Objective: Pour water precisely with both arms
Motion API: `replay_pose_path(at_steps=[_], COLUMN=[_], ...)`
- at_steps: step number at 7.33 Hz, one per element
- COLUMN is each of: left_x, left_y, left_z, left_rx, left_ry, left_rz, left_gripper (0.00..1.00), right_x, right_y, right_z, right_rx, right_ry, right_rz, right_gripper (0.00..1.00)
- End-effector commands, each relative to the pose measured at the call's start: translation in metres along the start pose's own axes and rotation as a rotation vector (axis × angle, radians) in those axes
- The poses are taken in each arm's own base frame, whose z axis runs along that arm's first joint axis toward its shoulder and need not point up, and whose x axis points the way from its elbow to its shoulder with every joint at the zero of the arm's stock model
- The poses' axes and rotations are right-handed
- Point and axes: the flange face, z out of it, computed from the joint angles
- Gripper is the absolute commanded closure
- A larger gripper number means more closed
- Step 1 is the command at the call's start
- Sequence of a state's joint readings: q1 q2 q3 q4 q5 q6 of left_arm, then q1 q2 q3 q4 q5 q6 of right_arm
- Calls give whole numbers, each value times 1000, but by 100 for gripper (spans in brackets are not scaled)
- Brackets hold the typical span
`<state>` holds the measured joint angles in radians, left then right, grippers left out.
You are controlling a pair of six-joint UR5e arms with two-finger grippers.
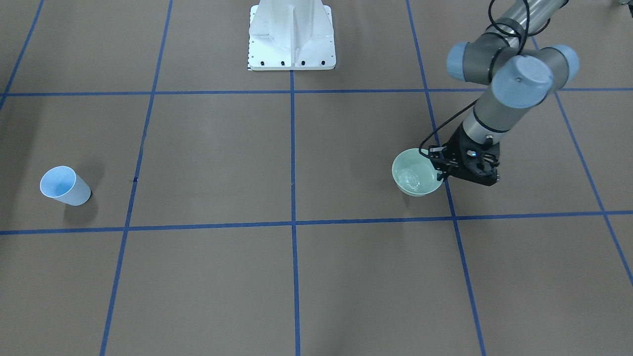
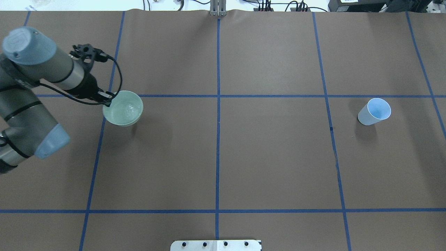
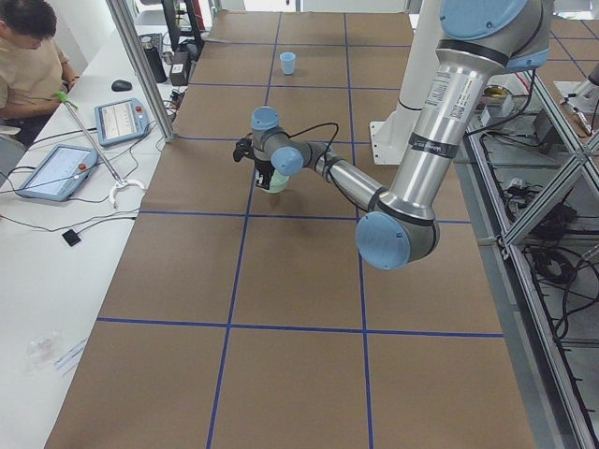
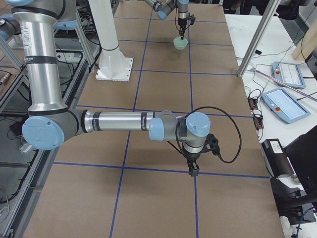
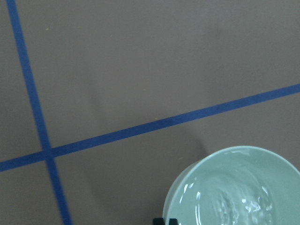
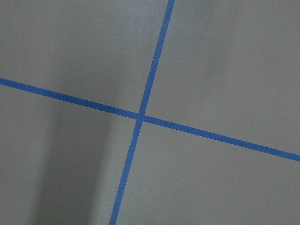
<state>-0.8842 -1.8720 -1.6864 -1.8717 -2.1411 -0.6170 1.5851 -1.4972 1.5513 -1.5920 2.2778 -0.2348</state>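
Note:
A pale green bowl (image 1: 417,173) (image 2: 123,108) holds the water (image 5: 234,201), which shows as ripples and white glints. My left gripper (image 1: 440,170) (image 2: 108,101) is shut on the bowl's rim on the side towards the table's left end. One fingertip (image 5: 164,221) shows at the rim in the left wrist view. A light blue cup (image 1: 64,185) (image 2: 374,111) stands far off on the right half of the table, with nothing near it. My right gripper (image 4: 193,172) points down over a tape crossing near the table's right end. I cannot tell whether it is open or shut.
Blue tape lines (image 6: 140,115) divide the brown table cover into squares. The white pedestal (image 1: 291,34) (image 2: 216,245) stands at the robot's edge. A person (image 3: 28,56) sits at a side table with tablets (image 3: 122,117) beyond the operators' edge.

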Motion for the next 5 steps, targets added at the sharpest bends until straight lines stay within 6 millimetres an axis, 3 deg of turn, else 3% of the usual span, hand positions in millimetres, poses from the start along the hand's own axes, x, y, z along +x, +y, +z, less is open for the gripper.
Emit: replay_pose_path(at_steps=[1,3,5], left_x=[-104,-154,-179], left_y=[39,65,81], left_z=[-13,-18,-13], left_rx=[-29,-59,-79], left_ry=[-1,-3,-16], left_rz=[90,137,167], left_gripper=[100,100,100], right_x=[-1,-1,0], right_y=[-1,-1,-1], right_z=[-1,-1,-1], right_rx=[2,14,13], right_ry=[2,5,6], right_rz=[-4,-13,-14], right_gripper=[0,0,0])
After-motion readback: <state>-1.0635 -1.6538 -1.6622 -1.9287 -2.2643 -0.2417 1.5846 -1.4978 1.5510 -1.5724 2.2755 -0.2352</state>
